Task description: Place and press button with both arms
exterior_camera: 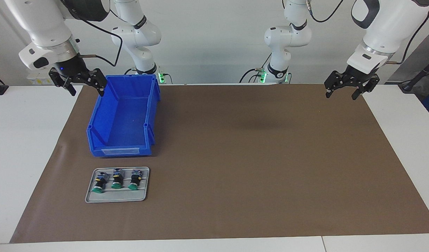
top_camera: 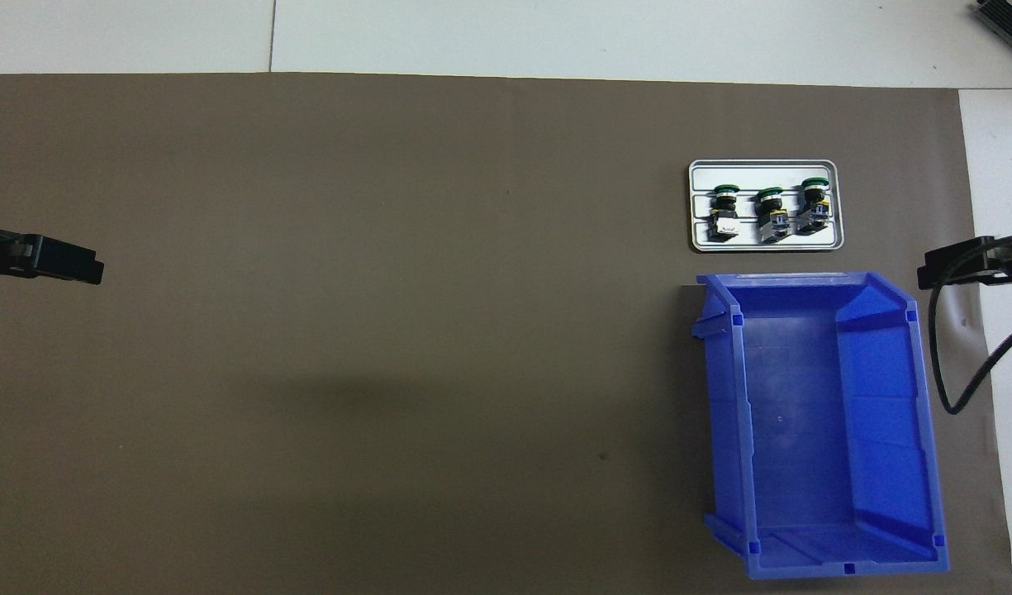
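At the right arm's end of the table, nothing begun yet: the right gripper [exterior_camera: 82, 81] raised over the mat's edge beside the bin, fingers spread and holding nothing. Just below in the facing view, a blue bin [exterior_camera: 95, 119], hard moulded plastic with ribbed walls and a low cut front, its inside bare. Farther from the robots than the bin, and close to it, a small grey tray [exterior_camera: 89, 196] with rounded corners and a raised rim, metal or plastic by the look. On the tray, 3 buttons alike, lying on their sides in a row with their caps pointing away from the robots: round glossy green cap, black barrel with a thin yellow ring, grey-blue base. The middle button [exterior_camera: 117, 179] as good a candidate as either neighbour; no telling which of the 3 is meant. Under everything, a brown mat [exterior_camera: 253, 157], matte and flat, with a slight wrinkle at its edge near the bin. At the left arm's end, the left gripper [exterior_camera: 343, 89] waiting over the mat's edge, fingers parted, empty. By judgement, all still ahead: picking 1 button, placing it, pressing its cap.
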Controlling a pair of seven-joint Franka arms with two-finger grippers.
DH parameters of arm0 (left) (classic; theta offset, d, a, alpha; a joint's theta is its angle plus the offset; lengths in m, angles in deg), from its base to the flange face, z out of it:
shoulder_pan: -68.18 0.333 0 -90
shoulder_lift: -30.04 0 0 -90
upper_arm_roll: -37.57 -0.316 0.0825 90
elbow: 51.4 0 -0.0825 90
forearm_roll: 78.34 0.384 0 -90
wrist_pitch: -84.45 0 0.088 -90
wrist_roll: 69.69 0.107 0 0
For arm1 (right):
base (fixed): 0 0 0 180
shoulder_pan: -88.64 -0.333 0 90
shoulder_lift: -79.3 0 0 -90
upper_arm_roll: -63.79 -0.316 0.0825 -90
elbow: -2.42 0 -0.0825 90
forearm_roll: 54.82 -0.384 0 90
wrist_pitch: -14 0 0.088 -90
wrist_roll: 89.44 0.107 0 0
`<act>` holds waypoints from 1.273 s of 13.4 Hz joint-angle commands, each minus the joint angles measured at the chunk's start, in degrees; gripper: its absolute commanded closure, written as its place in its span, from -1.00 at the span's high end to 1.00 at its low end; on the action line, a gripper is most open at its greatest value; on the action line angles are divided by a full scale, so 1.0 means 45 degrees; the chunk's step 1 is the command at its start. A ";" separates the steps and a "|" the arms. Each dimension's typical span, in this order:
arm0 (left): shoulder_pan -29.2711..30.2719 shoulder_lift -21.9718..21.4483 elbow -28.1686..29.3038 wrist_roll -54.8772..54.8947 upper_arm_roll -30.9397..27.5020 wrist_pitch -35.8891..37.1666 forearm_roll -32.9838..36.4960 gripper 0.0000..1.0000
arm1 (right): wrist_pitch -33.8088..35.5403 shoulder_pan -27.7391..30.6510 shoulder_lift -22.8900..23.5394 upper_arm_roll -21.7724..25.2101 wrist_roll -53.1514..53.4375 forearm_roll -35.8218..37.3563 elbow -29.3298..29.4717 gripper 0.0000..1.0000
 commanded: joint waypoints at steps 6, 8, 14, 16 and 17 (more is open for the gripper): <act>0.0123 -0.0154 0.0151 -0.0129 0.0091 0.0109 0.0236 1.00 | 0.0062 0.0228 -0.0086 -0.0166 0.0008 0.0166 -0.0011 1.00; 0.0104 -0.0154 0.0132 -0.0129 0.0091 0.0109 0.0236 1.00 | -0.0267 0.0248 -0.0105 -0.0185 -0.0070 0.0146 -0.0147 1.00; 0.0104 -0.0154 0.0132 -0.0129 0.0091 0.0109 0.0236 1.00 | -0.1574 -0.0005 0.0479 -0.0205 -0.0012 0.0225 -0.0168 1.00; 0.0123 -0.0154 0.0132 -0.0129 0.0091 0.0109 0.0236 1.00 | -0.2142 0.0053 0.1432 -0.0205 -0.0031 0.0068 0.0124 1.00; 0.0104 -0.0154 0.0132 -0.0129 0.0091 0.0109 0.0236 1.00 | -0.2860 0.0053 0.2095 -0.0205 -0.0051 0.0049 0.0338 1.00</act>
